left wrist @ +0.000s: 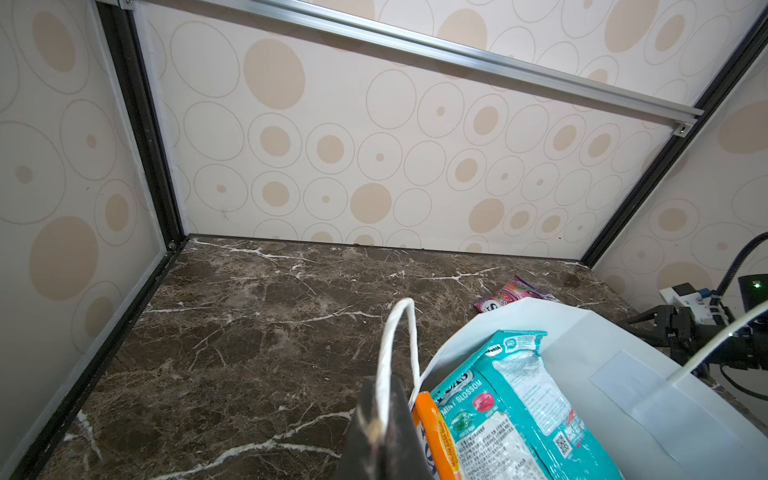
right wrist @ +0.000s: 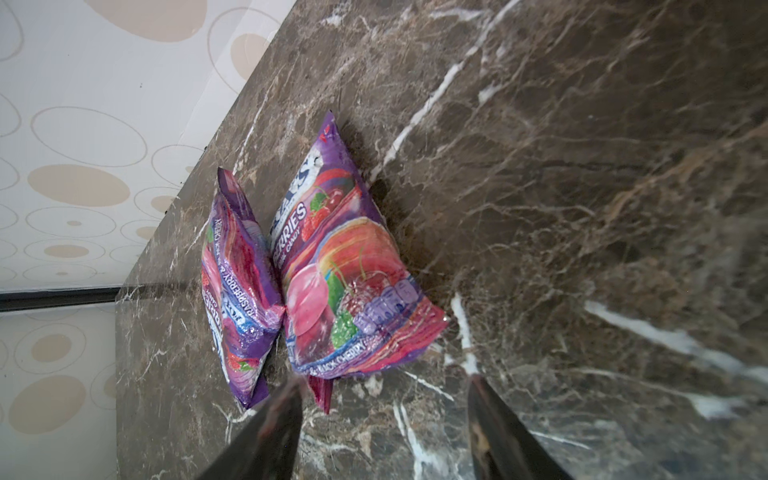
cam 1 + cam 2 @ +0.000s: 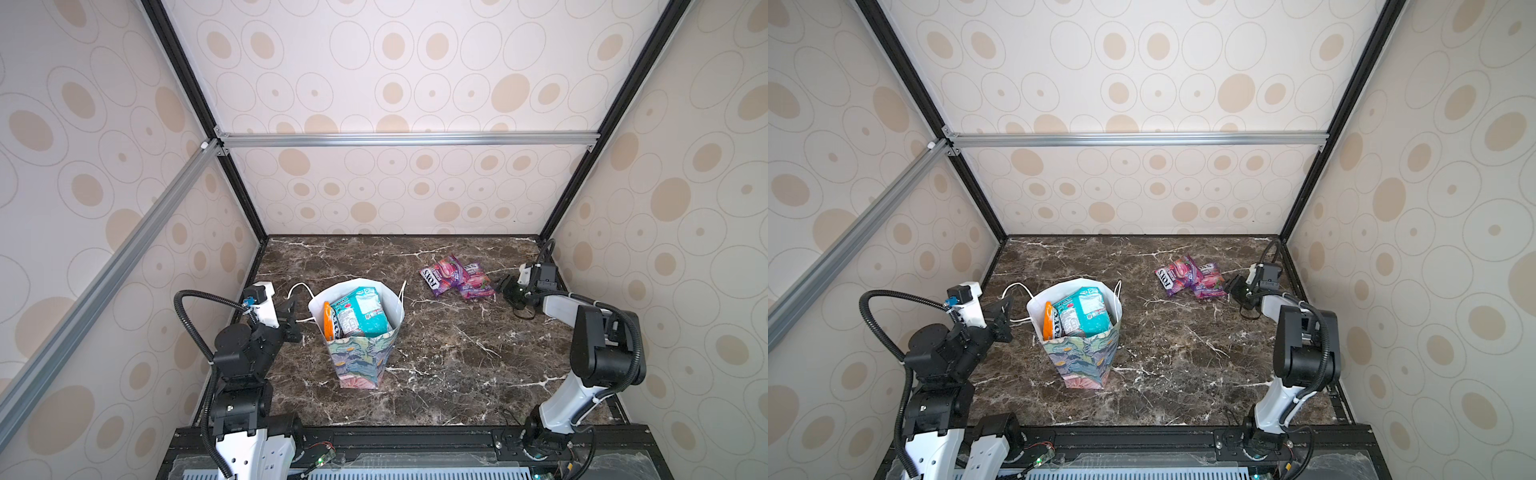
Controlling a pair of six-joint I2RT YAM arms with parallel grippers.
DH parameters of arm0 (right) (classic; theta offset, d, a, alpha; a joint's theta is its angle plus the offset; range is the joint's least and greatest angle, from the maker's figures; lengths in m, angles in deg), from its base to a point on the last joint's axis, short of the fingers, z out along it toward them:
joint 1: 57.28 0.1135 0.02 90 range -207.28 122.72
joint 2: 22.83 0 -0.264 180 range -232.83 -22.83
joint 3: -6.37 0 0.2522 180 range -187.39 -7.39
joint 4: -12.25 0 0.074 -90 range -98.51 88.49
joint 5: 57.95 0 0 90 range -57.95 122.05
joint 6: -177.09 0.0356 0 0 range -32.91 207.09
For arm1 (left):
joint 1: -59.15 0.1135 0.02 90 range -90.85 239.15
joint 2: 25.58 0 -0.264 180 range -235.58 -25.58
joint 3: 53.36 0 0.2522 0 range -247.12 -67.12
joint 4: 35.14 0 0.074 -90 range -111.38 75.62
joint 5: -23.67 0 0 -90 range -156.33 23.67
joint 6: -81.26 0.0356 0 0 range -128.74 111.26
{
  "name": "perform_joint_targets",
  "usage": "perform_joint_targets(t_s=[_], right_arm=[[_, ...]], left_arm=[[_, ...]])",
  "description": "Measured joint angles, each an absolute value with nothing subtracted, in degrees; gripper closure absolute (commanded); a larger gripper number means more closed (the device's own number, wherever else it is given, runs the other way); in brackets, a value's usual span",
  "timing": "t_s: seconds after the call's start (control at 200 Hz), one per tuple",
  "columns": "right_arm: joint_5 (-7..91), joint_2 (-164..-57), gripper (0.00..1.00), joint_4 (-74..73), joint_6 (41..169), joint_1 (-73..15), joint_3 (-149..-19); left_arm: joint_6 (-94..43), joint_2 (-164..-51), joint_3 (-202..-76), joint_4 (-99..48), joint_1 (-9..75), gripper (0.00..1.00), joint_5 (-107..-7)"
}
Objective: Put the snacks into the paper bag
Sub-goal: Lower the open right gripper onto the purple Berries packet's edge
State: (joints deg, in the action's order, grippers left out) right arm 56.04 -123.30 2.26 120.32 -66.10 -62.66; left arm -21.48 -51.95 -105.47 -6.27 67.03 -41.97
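Both top views show my two arms over a dark marble desk, with the paper bag standing upright just beside my left hand. My left hand is pinched fully closed on the bag's white cord handle. In the left wrist view, the cord handle loops up out of my closed left hand, and the white inner wall of the paper bag stands open right next to it.

Inside the bag, close to my left hand, a teal packet leans upright with an orange packet on edge against it. The left wrist view shows the teal packet and the orange packet side by side.

Well apart from the bag, my right hand hangs low over the desk with its fingers spread wide, holding nothing. Two purple-pink packets lie flat just ahead of it, touching each other: the nearer packet and the farther packet. In the right wrist view, the nearer packet has one corner right at a fingertip of my right hand; I cannot tell whether they touch. The farther packet lies alongside.
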Motion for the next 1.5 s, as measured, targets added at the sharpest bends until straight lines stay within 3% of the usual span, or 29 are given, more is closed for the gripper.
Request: perform_joint_targets(t_s=[0.715,1.245,1.396,1.501], right_arm=[[64.0,-134.3,0.37,11.5,125.3,-66.8,-65.9],[64.8,-134.7,0.41,11.9,125.2,-66.8,-66.3],[64.9,-134.9,0.48,10.9,125.0,-66.9,-67.3],[64.9,-135.3,0.63,10.8,125.0,-67.0,-67.5]], left_arm=[[-21.5,-51.9,-105.5,-6.3,67.0,1.0,-42.0],[-21.5,-52.0,-105.5,-6.3,67.0,1.0,-42.0],[-21.5,-52.0,-105.5,-6.3,67.0,1.0,-42.0],[-21.5,-52.0,-105.5,-6.3,67.0,1.0,-42.0]])
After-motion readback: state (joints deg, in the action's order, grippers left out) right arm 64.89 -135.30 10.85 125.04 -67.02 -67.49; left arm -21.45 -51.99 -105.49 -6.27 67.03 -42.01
